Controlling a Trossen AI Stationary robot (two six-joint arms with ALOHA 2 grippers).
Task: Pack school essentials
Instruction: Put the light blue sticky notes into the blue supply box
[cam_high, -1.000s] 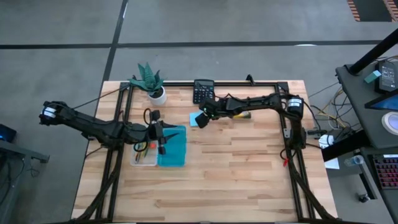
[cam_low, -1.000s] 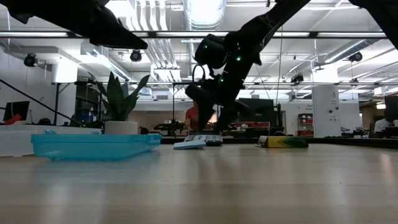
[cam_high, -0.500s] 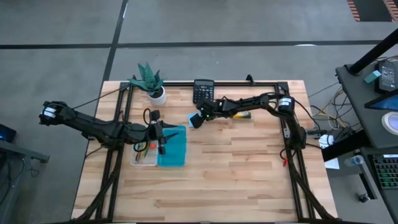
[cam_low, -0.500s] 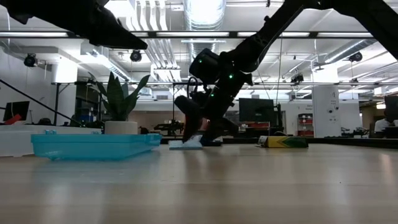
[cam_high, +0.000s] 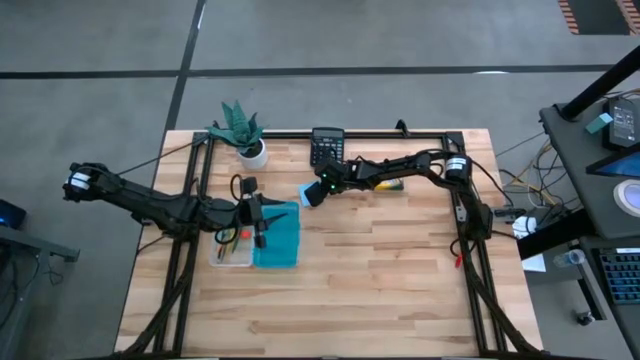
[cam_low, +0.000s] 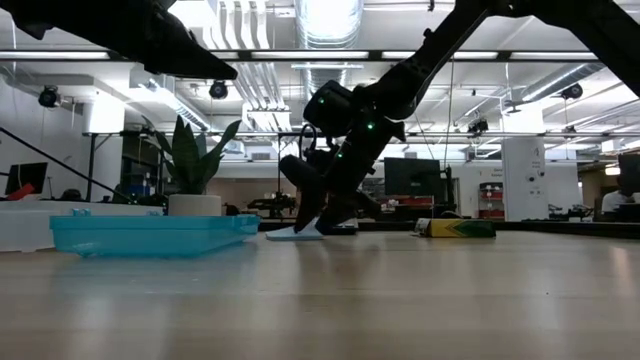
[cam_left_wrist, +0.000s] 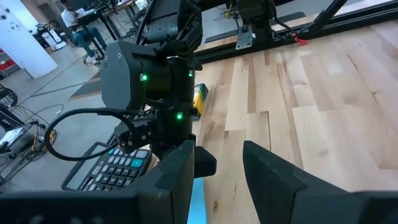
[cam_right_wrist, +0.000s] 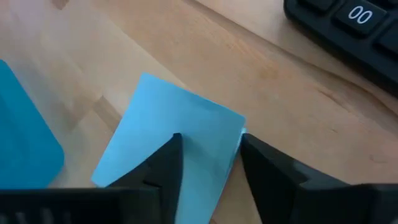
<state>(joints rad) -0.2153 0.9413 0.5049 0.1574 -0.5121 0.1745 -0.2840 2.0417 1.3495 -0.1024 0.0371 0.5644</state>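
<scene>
A light-blue sticky-note pad (cam_right_wrist: 168, 143) lies flat on the table between the calculator (cam_high: 327, 146) and the teal lid (cam_high: 278, 235). My right gripper (cam_right_wrist: 211, 162) slants down onto it, open, with the pad's edge near one corner between its fingers. My left gripper (cam_left_wrist: 217, 180) hangs open over the teal lid and the clear box (cam_high: 232, 248), which holds pens, with nothing between its fingers. A yellow crayon box (cam_high: 392, 184) lies under the right arm. My right gripper comes at the pad slanting down from the table's right. One fingertip (cam_right_wrist: 166, 163) is over the pad's top face. The other (cam_right_wrist: 264, 171) stands just outside the pad's edge (cam_right_wrist: 239, 140), near a corner. Whether either finger presses the pad, I cannot tell.
A white-potted plant (cam_high: 240, 130) stands at the far left. The calculator (cam_right_wrist: 348, 18) lies close behind the pad. A dark frame rail runs along the table's far edge and sides. Bare wood lies toward the near edge.
My right gripper has gone down and toward the table's left, tipping further downward. Its fingertips now stand at the sticky-note pad. The pad still lies on the table.
</scene>
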